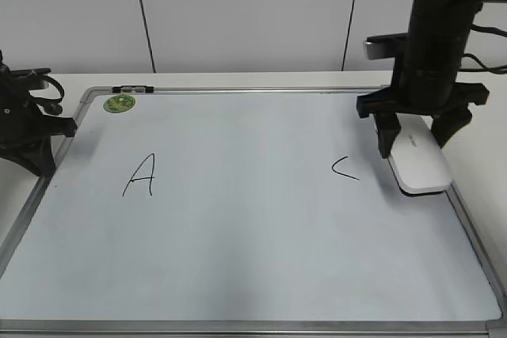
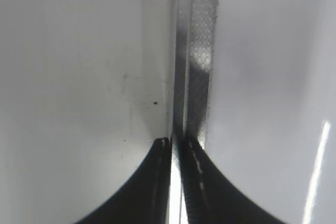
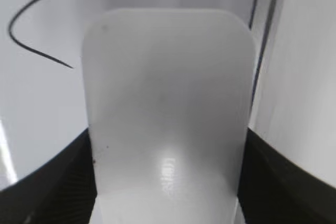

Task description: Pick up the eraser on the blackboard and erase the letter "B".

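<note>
Whiteboard-style blackboard (image 1: 238,259) lettered "A" (image 1: 140,175), "C" (image 1: 345,169), eraser (image 1: 418,161) between right fingers (image 1: 386,138)

Pale panelled wall (image 1: 238,13) behind white table (image 1: 71,85)

White eraser (image 1: 418,160) is held over white, grey-framed board (image 1: 238,259); sticker (image 1: 120,103) showing green, letters black.

"A" (image 1: 140,175), "C" (image 1: 345,169) on blackboard (image 1: 253,275)
</note>
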Tool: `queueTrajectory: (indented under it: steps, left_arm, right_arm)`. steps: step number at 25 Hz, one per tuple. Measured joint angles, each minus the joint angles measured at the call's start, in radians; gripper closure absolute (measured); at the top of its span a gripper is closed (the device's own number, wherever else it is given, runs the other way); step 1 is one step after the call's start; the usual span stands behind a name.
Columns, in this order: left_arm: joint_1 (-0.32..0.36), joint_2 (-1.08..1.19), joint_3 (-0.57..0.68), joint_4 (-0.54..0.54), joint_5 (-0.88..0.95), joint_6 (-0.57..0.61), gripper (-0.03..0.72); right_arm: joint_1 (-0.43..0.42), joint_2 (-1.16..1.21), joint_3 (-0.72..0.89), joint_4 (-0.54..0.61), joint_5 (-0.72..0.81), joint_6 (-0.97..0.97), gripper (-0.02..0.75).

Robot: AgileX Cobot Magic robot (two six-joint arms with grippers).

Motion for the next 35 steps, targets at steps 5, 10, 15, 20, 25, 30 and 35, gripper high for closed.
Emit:
queueTrajectory:
  steps: [5,10,15,20,25,30,35]
  left_arm:
    - [0.0,0.0,0.0,-0.002,0.0,0.0,0.633]
    - [0.0,0.0,0.0,-0.002,0.0,0.0,0.633]
    - [0.0,0.0,0.0,-0.002,0.0,0.0,0.633]
    - [0.0,0.0,0.0,-0.002,0.0,0.0,0.633]
    - [0.0,0.0,0.0,-0.002,0.0,0.0,0.633]
    - [0.0,0.0,0.0,-0.002,0.0,0.0,0.633]
    - [0.0,0.0,0.0,-0.002,0.0,0.0,0.633]
  right_arm:
    - [-0.082,0.0,0.028,0.017,-0.003,-0.027,0.213]
    - [-0.175,0.0,0.028,0.131,-0.006,-0.134,0.214]
    - [-0.223,0.019,0.028,0.193,-0.007,-0.206,0.214]
    - [-0.226,0.061,0.019,0.205,-0.009,-0.229,0.214]
    - [-0.226,0.082,-0.007,0.208,-0.011,-0.229,0.214]
    - [-0.226,0.082,-0.039,0.21,-0.011,-0.231,0.214]
    - [-0.226,0.082,-0.04,0.21,-0.011,-0.231,0.214]
